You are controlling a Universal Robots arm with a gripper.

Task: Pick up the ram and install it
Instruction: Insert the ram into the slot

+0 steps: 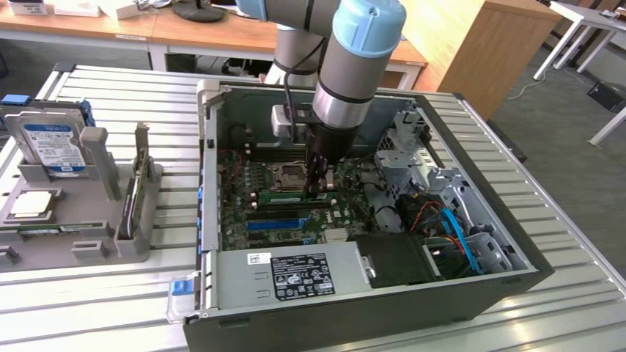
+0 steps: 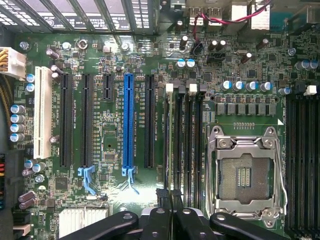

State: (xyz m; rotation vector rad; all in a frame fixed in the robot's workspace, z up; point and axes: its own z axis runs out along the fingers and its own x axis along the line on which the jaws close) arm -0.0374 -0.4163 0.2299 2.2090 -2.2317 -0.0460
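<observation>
The gripper point(image 1: 315, 189) reaches down into the open computer case point(image 1: 207, 147) with its fingers point(image 2: 161, 196) pressed close together. Its tips sit at one end of the ram point(image 1: 281, 196), though whether they actually pinch it cannot be told. In the exterior view the ram lies level over the motherboard point(image 1: 245, 213), stretching toward 9 o'clock from the tips. The CPU socket point(image 1: 292, 174) sits at 11 o'clock of them and the blue slot point(image 1: 274, 224) at 7 o'clock.
</observation>
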